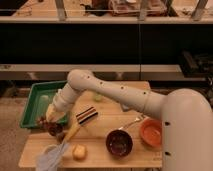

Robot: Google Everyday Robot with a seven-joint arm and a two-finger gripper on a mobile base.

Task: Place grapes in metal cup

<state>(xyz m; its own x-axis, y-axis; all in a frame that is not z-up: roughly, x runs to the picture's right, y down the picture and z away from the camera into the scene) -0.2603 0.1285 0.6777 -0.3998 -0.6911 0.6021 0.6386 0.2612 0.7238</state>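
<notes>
Camera view shows your gripper (46, 121) at the tabletop's (127, 92) left edge, jaws holding the grapes (51, 127) for the metal cup (50, 149).

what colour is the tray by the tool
Green tray, camera view; tool at its front edge.
</notes>
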